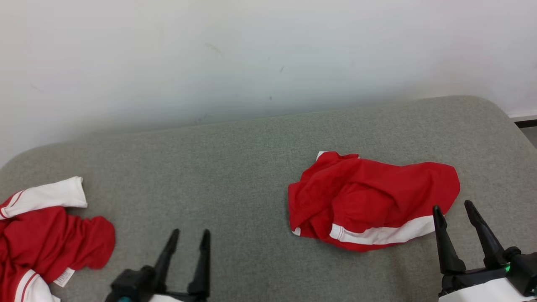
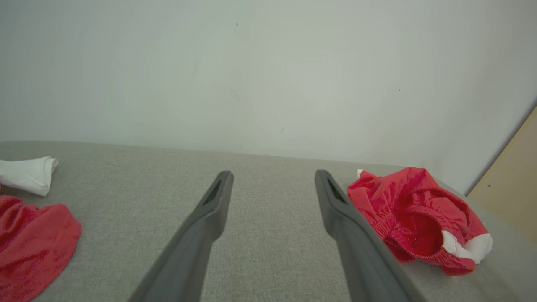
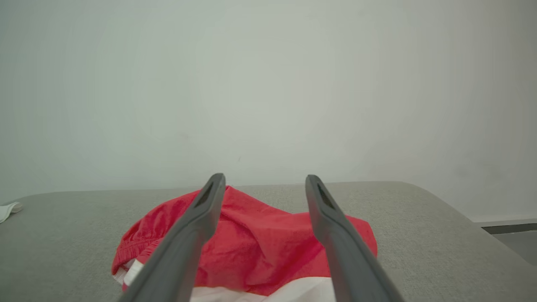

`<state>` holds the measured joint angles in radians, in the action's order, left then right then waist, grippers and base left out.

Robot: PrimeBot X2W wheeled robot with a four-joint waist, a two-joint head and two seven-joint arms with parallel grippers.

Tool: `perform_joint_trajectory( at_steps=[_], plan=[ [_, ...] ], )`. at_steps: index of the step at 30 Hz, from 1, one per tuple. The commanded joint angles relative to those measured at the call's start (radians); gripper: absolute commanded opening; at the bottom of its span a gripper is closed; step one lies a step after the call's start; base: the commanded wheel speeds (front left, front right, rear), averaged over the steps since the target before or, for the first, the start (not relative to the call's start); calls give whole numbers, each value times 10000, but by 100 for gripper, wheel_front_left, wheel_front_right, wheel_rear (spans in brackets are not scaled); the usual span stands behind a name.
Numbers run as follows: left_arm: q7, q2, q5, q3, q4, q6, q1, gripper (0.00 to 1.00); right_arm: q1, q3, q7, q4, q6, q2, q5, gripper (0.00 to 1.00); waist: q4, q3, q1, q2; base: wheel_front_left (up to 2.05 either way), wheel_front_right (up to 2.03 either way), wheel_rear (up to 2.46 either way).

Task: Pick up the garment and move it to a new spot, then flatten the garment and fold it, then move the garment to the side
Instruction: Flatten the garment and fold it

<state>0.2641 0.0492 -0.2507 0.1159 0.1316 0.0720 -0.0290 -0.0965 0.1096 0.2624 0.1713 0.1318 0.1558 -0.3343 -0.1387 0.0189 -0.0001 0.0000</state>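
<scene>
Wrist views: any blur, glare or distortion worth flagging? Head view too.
Left wrist view: fingers soft near the lens, red garment sharper, no glare. Right wrist view: fingers equally soft, wall darkens toward the corners. Head view: even diffuse light, faint shadow under the garment, no glare.

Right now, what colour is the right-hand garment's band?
White band on red garment; head view shows best.

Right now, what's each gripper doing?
Left gripper: open, holding nothing.
Right gripper: open, holding nothing, poised at the red garment.
</scene>
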Motion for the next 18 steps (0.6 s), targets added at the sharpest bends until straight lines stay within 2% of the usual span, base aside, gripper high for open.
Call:
perform_joint_trajectory(
  at_steps=[1, 7, 11, 18],
  plan=[
    [-25, 25, -124, 426, 385, 216, -256, 100, 20, -108, 28, -99, -22, 10, 113, 100, -48, 56, 1, 0, 0, 0, 0],
    [-1126, 246, -600, 1974, 988, 568, -1510, 100, -164, -492, 30, -280, -22, -143, 156, 100, -328, 493, 1, 0, 0, 0, 0],
    [-2157, 683, -1210, 3234, 1214, 592, -2328, 100, -309, -558, 31, -298, -22, -260, 158, 100, -788, 730, 1, 0, 0, 0, 0],
    [-2941, 1280, -2214, 4656, 1424, 572, -3370, 100, -501, -475, 17, -263, -22, -474, 120, 100, -1753, 1128, 1, 0, 0, 0, 0]
  ],
)
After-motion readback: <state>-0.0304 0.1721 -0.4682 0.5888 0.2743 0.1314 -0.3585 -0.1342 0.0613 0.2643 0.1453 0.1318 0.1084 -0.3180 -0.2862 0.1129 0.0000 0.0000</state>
